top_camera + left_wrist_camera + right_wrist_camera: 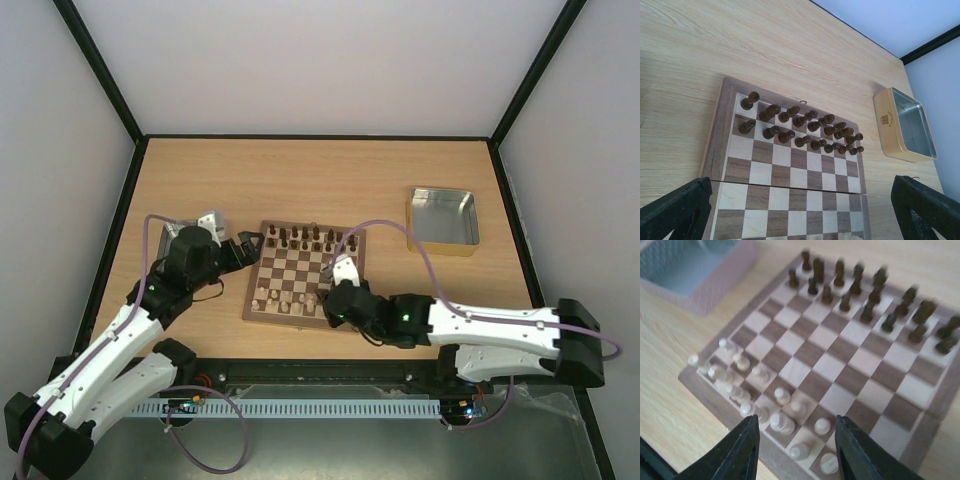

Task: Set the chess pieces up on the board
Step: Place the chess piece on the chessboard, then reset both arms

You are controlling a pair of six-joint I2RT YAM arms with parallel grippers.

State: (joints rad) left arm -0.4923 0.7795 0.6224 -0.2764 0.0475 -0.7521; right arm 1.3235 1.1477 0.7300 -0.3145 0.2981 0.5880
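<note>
The board (300,270) lies mid-table. Cream chess pieces (782,422) stand crowded on its two near rows, one at the left (693,360) on the corner square; dark chessmen (867,295) fill the far rows. My right gripper (797,452) hovers low over the near right corner of the board (805,372), jaws open, and a cream piece (800,450) stands free between them. My left gripper (800,220) is wide open above the board's left side (790,175), holding nothing. From above, the right gripper (335,283) sits over the cream rows (283,300), the left gripper (250,245) at the board's left edge.
A shiny metal tin (443,220) stands to the right of the board, also seen as the tin (905,125) in the left wrist view. Another tray (208,222) sits under the left arm, shown as a pinkish box (700,270). Dark chessmen (800,127) line the far edge.
</note>
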